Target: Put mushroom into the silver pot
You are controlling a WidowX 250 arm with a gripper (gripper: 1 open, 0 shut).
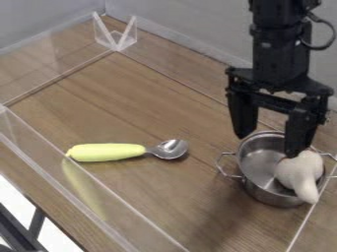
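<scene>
Mushroom point(299, 173) is seen lying inside the silver pot point(258, 179) at lower right — the gripper point(274, 125) is positioned directly above, claw spread apart, nothing held.

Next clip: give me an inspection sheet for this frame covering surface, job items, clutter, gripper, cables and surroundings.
Surface: brown wood-grain table, bare patches visible.
Job's things: small cream-stemmed toy mushroom lies inside the shiny round steel pot, leaning on its right rim.
Clutter: spoon with yellow-green handle and metal bowl, left of the pot, apart from it.
Gripper: black gripper open above the pot, holding nothing.
Cables: black cable near the arm's top; routing unclear.
Surroundings: clear plastic walls around the table.
</scene>
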